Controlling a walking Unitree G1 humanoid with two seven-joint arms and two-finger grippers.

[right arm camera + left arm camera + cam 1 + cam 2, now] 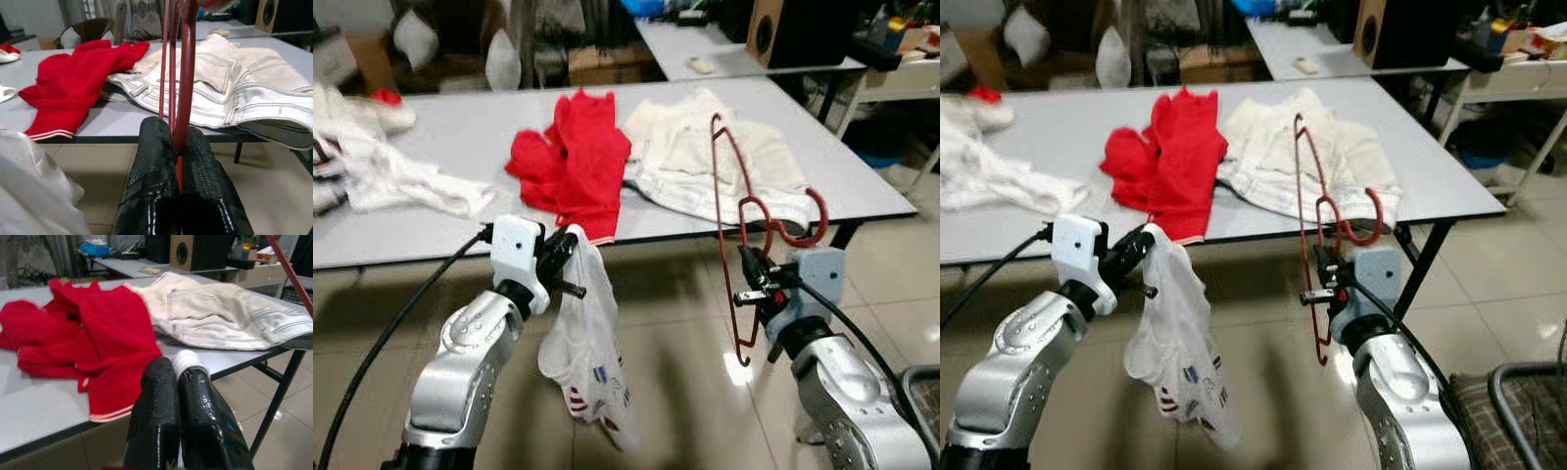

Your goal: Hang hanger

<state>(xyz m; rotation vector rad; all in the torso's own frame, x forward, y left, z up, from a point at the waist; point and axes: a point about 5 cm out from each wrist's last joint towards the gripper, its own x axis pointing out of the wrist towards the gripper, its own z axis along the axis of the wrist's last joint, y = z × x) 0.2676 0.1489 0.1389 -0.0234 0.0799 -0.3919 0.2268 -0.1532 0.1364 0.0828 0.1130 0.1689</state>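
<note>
Here, the red hanger [742, 245] is pinched upright between the closed fingers of the right gripper [756, 284], held in front of the table [460, 147] edge, its hook curling just above the wrist. A white garment [585, 343] is clamped by the left gripper [570, 257] and hangs below the table edge. On the table, a red sweater [573, 162] and cream trousers [705, 162] are spread side by side.
</note>
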